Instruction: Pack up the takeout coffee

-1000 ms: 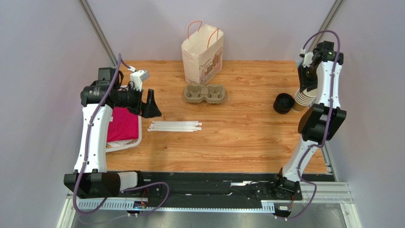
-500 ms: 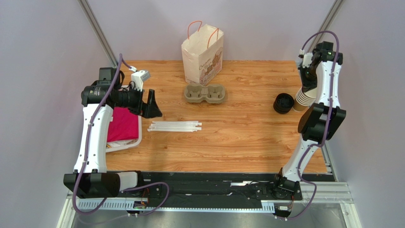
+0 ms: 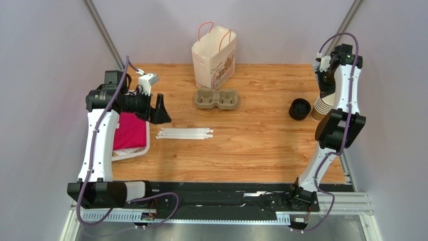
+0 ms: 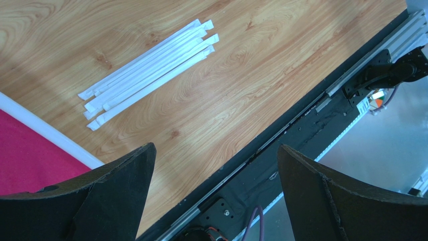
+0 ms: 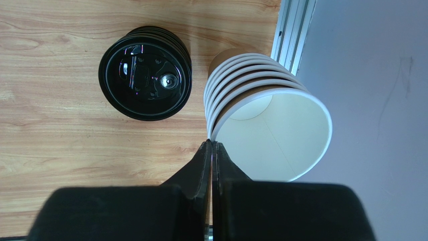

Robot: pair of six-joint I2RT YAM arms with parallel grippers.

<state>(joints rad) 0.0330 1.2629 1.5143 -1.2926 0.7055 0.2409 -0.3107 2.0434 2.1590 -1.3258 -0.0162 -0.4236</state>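
No takeout coffee, meaning a cup with its lid on, is in view. A stack of lidless paper cups stands at the table's right edge. Beside it is a pile of black lids. My right gripper hangs over the stack, shut. Its tips meet on the near rim of the top cup, one finger outside and one over the white inside. My left gripper is wide open and holds nothing, above the table's left part.
A paper bag with orange handles stands at the back. A cardboard two-cup carrier lies in front of it. Wrapped straws lie left of the middle. A white tray holding pink cloth sits at the left edge.
My right gripper's jaws have closed at the top cup's rim. In the top view the cup stack now looks lower and more upright. The left arm has not moved.
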